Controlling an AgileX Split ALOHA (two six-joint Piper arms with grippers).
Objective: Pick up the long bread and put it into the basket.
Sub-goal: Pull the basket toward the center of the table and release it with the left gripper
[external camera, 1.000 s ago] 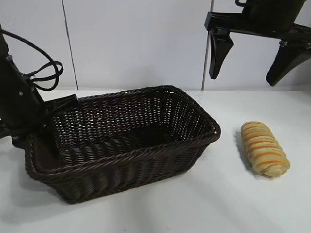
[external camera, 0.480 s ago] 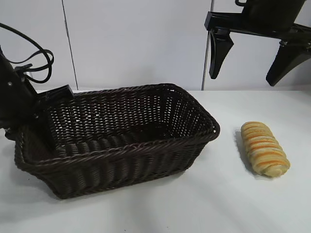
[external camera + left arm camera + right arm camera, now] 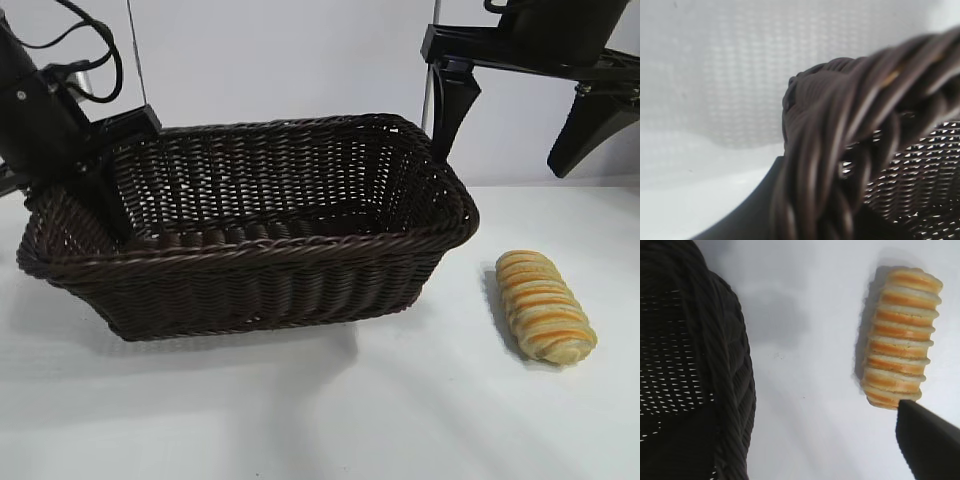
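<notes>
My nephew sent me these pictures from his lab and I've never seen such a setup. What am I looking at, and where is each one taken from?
These are two robot arms at a white table, each ending in jaws. One picture looks at both arms from outside; the other two come from cameras on the arms' wrists. The left gripper is clamped on the braided rim of a dark wicker basket and holds it tilted off the table; its wrist camera shows that rim very close. The right gripper hangs open above a striped long bread, which lies on the table beside the basket, untouched. The right wrist camera looks down on the bread and the basket's edge.
</notes>
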